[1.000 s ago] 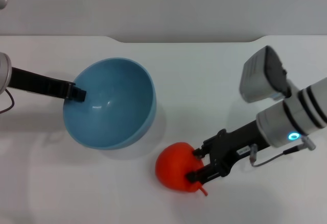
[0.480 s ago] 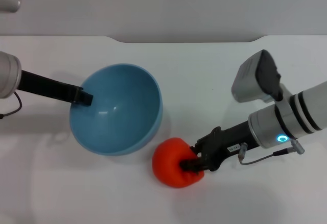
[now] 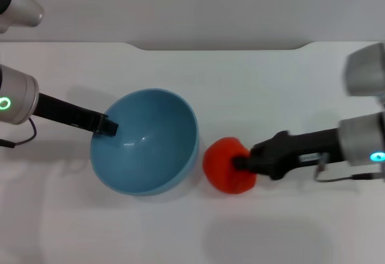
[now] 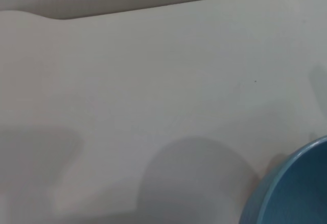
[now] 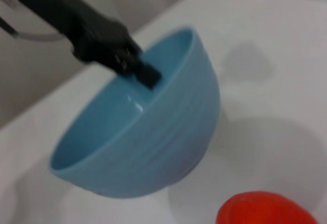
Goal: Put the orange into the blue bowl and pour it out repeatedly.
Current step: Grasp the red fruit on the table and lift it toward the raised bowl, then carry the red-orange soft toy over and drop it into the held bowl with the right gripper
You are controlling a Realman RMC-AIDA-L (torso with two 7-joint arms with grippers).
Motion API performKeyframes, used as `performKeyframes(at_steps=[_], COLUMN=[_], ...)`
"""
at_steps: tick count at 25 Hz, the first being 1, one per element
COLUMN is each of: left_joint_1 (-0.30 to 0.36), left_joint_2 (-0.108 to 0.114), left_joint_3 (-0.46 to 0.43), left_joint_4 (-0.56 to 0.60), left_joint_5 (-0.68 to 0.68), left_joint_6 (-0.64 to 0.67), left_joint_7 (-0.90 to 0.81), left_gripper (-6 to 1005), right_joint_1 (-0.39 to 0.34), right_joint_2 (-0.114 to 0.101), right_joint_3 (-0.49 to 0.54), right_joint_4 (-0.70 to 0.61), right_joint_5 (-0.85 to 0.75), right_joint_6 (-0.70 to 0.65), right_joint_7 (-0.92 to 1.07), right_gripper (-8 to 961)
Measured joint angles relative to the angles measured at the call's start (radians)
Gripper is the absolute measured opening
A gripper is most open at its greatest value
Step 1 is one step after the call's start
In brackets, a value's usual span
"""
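Two grippers are at work over the white worktop (image 3: 252,83), one on each task thing. The blue bowl (image 3: 146,141) sits left of centre in the head view, and nothing lies inside it; its smooth inside shows only small glints of light. It is tipped, its opening turned up and toward the far left, as the right wrist view makes plain, where the blue bowl (image 5: 148,127) is held in the air with a shadow on the worktop beneath it. The left wrist view catches just a slice of the blue bowl (image 4: 294,185) at one corner, with its round shadow beside it on the worktop (image 4: 153,81).

The left gripper (image 3: 108,125) reaches in from the left and is clamped on the bowl's left rim, one dark finger hanging over into the inside; in the right wrist view the left gripper (image 5: 140,68) pinches the rim the same way.

The orange (image 3: 228,164) is outside the bowl, just to the right of it and very near its rim, though whether the two touch cannot be told. The right gripper (image 3: 242,163) comes in from the right and has its fingers closed on the fruit's right side. A part of the orange (image 5: 268,211) shows close to the right wrist camera, nearer than the bowl.
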Motion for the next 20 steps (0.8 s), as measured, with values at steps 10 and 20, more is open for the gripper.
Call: performKeyframes(at_steps=[10,20], left_joint_1=[-0.064,-0.193], left_joint_2=[-0.002,-0.014], left_joint_3=[0.16,0.398], left_joint_4=[-0.103,-0.15], left_joint_5=[0.0,-0.01], left_joint_6=[-0.039,-0.115], left_joint_7=[-0.013,-0.104], left_gripper=[-1,-2], right_joint_1=[-0.116,-0.059], right_joint_2=[0.003,0.008], right_joint_3=[0.318,0.193], right_joint_4=[-0.332,-0.382], right_joint_5=[0.11,0.025], right_joint_6=[-0.37,-0.395], right_joint_7=[-0.001,0.018], right_gripper=[25,80])
